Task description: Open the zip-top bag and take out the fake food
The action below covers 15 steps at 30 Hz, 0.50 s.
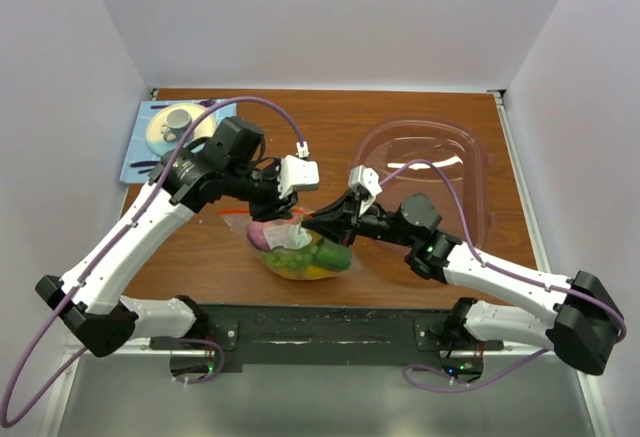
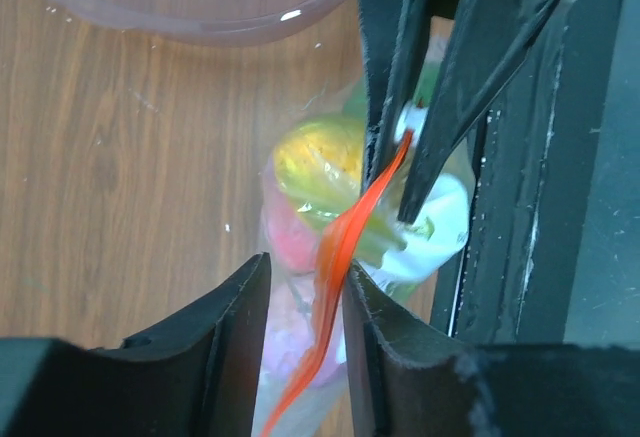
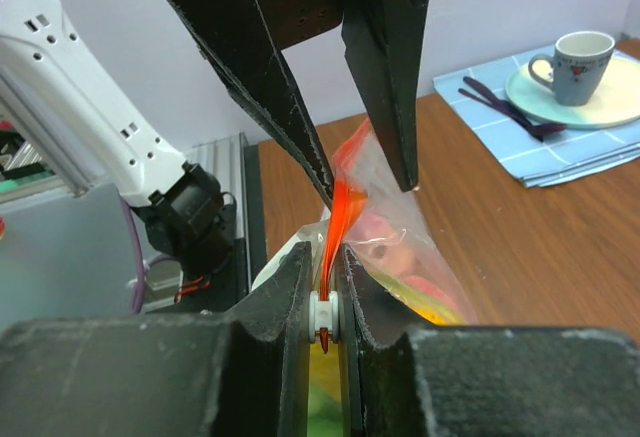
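Observation:
The zip-top bag (image 1: 300, 252) is held up above the table's front middle. It holds the fake food: yellow and green pieces (image 1: 315, 260) and a pink one (image 1: 265, 234). My right gripper (image 3: 325, 257) is shut on the white slider (image 3: 324, 315) of the orange-red zip strip (image 3: 340, 207). It shows in the top view (image 1: 312, 225) at the bag's top edge. My left gripper (image 2: 306, 269) is open, and its fingers straddle the zip strip (image 2: 335, 247), which rests against one finger. In the right wrist view the left gripper (image 3: 368, 189) stands just beyond the slider.
A large clear pink-tinted oval tub (image 1: 430, 172) sits at the back right, its rim (image 2: 180, 17) just beyond the bag. A blue cloth (image 1: 145, 147) with a plate and cup (image 1: 180, 122) lies at the back left. The black arm-base plate (image 1: 320, 332) runs along the near edge.

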Tool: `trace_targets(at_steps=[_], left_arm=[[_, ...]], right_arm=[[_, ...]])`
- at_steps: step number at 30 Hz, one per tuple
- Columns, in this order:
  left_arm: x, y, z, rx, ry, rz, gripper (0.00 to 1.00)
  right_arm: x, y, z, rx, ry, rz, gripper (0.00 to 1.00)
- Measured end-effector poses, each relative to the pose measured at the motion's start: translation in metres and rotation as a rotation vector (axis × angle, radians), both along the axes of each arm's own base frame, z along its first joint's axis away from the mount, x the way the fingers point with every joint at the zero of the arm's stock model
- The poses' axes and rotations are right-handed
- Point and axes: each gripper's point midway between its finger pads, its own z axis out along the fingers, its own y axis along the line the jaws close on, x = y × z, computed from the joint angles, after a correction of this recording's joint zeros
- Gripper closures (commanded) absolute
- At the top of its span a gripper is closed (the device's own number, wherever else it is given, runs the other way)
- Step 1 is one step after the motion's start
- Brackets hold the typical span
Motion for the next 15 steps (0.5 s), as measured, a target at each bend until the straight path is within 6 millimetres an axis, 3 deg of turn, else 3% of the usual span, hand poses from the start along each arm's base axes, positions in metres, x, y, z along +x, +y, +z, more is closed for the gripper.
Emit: trace_targets(at_steps=[4, 6, 8, 11, 15], left_arm=[[-0.006, -0.005, -0.001, -0.002, 0.008, -0.021, 0.88], [-0.008, -0.006, -0.003, -0.001, 0.017, -0.032, 0.98], [-0.009, -0.006, -0.006, 0.002, 0.025, -0.035, 1.0], [-0.011, -0.004, -0.01, 0.009, 0.032, -0.036, 1.0], [-0.013, -0.001, -0.008, 0.012, 0.025, -0.032, 1.0]], right_arm=[[-0.001, 0.0, -0.003, -0.02, 0.006, 0.009, 0.92], [-0.001, 0.0, -0.002, -0.027, 0.003, 0.007, 0.86], [-0.001, 0.0, -0.003, -0.035, 0.001, 0.007, 0.63], [0.001, 0.001, -0.001, -0.05, 0.003, 0.0, 0.04], [0.008, -0.006, 0.014, -0.051, -0.021, -0.058, 0.01]])
